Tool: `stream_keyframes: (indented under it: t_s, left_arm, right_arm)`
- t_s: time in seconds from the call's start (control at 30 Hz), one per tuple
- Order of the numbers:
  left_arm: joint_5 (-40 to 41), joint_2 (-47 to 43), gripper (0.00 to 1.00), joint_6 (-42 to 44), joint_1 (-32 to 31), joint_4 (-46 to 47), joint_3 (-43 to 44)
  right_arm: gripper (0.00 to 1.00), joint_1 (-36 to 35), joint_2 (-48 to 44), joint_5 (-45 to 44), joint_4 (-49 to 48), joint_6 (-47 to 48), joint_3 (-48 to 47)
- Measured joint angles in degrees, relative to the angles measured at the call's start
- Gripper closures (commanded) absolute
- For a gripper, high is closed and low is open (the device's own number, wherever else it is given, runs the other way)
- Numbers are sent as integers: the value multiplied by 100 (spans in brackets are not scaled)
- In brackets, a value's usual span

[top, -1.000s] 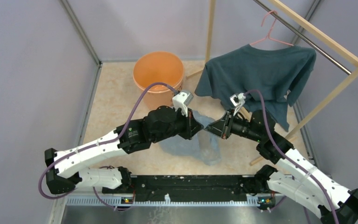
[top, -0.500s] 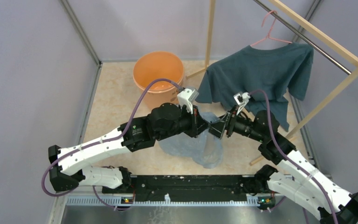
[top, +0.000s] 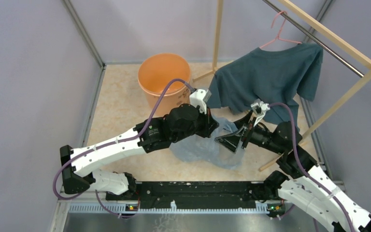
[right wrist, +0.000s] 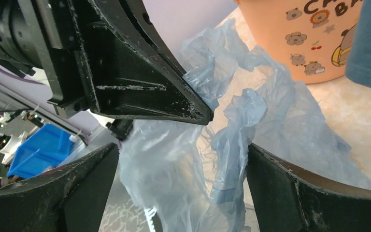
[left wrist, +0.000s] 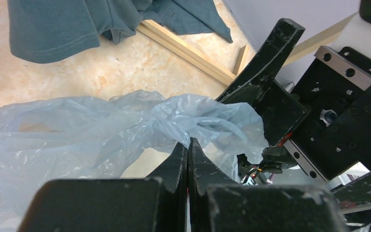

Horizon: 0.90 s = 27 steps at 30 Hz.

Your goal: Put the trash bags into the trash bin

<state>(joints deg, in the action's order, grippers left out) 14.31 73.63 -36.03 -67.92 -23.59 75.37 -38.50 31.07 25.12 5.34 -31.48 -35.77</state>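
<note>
The left end effector [left wrist: 188, 145] is clenching a crumpled edge of the bag [left wrist: 77, 130], which is draping beneath it onto the surface [top: 121, 111]. The right end effector [right wrist: 183, 150] is gaping with loose film between its jaws (gripping nothing). I'd have it closing there before both lift toward the bin [right wrist: 319, 43] beyond.

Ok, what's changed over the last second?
The left gripper, shut on the trash bag, carried it rightward. The right gripper opened, apparently letting go of the bag, and drew back to the right. The orange bucket has not moved.
</note>
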Motion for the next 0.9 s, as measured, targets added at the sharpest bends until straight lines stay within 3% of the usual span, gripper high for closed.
stream_keyframes:
  t_s: [0.43, 0.57, 0.6, 0.67, 0.73, 0.83, 0.9]
  left_arm:
    - [-52, 232, 100, -151, 50, 175, 76]
    - [-101, 590, 100, -151, 55, 245, 422]
    - [-140, 693, 97, -149, 55, 269, 527]
    - [-175, 833, 76, -144, 55, 308, 643]
    - [-186, 909, 53, -140, 66, 350, 699]
    - [-107, 903, 23, -83, 103, 339, 708]
    - [42, 870, 17, 4, 129, 181, 717]
  right_arm:
    - [3, -57, 411, -557, -61, -422, 0]
    - [16, -299, 485, -750, -66, -345, 0]
    - [26, -404, 496, -866, -87, -286, 0]
    - [72, -575, 501, -1093, -103, -160, 0]
    - [99, -691, 501, -1340, -96, -22, 7]
    - [100, -752, 450, -1836, 68, -39, 22]
    - [100, -750, 369, -2249, 227, -59, 68]
